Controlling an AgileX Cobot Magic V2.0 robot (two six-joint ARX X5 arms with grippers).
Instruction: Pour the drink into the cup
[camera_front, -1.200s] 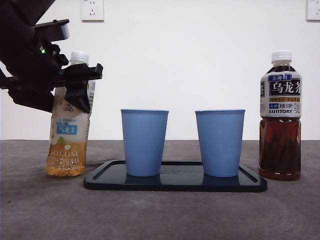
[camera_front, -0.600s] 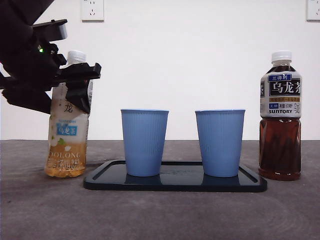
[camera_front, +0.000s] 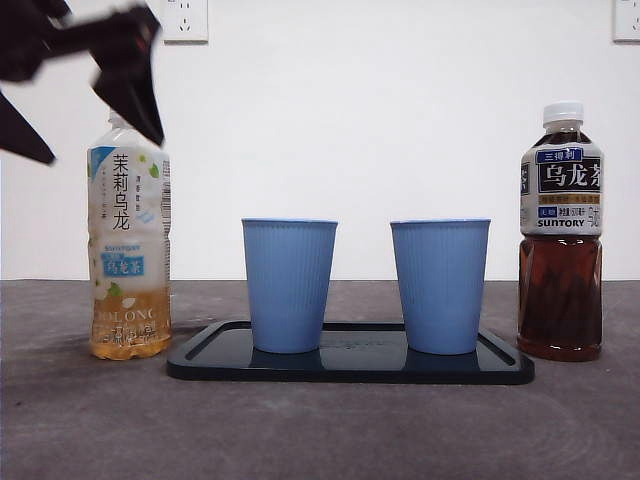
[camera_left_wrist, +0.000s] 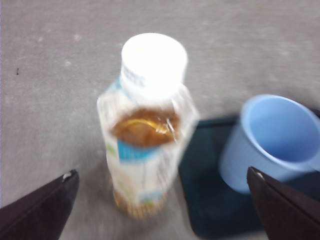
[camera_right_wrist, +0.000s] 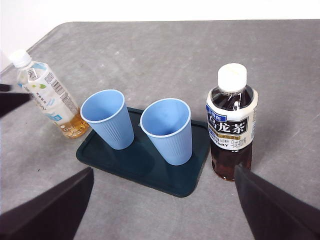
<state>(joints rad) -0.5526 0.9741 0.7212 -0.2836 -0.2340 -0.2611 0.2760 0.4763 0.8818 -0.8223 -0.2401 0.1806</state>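
Note:
A pale oolong tea bottle (camera_front: 128, 250) with a little amber drink in its base stands upright on the table, left of the tray. My left gripper (camera_front: 100, 148) hovers open, drawn back from it, touching nothing. From the left wrist the bottle (camera_left_wrist: 147, 130) sits between the spread jaws of the left gripper (camera_left_wrist: 162, 174), with one blue cup (camera_left_wrist: 277, 140) beside it. Two blue cups (camera_front: 289, 285) (camera_front: 440, 285) stand on the dark tray (camera_front: 350, 368). My right gripper (camera_right_wrist: 164, 171) waits open, high and back from the tray.
A dark Suntory tea bottle (camera_front: 561, 250) with a white cap stands right of the tray, also seen from the right wrist (camera_right_wrist: 231, 120). A white wall with sockets closes the back. Grey tabletop lies in front of the tray.
My left gripper has let go of the pale bottle, risen a little and drawn back from it. The bottle, slightly tilted before, now stands upright on its own.

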